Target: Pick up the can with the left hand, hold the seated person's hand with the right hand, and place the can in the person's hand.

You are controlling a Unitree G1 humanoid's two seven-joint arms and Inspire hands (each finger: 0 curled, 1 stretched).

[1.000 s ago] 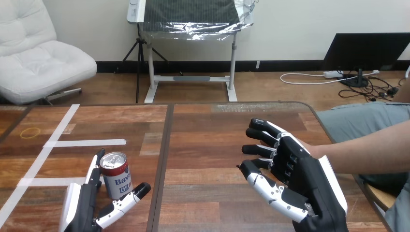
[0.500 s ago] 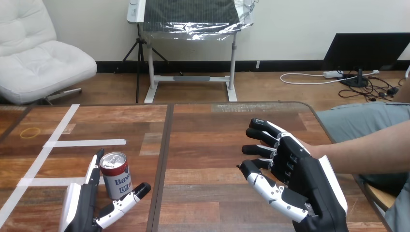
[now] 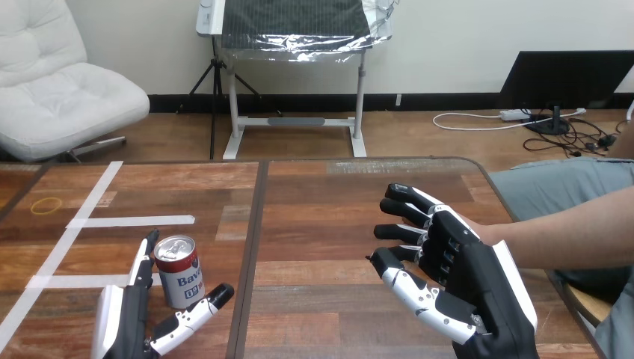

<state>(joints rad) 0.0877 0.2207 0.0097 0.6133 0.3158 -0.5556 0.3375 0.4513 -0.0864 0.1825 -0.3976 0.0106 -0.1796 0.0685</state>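
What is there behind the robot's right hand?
The person's forearm runs in behind the right hand from the view's right. The person's hand is covered by it, so contact cannot be told.

Before you, a wooden table (image 3: 329, 224) bears an upright can (image 3: 178, 271) at left, white tape strips (image 3: 134, 221) and a yellow rubber band (image 3: 46, 205).

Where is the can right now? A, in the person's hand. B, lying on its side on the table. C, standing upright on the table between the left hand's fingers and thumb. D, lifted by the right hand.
C: the can stands upright on the table, with the left hand open around it, fingers on one side and thumb on the other.
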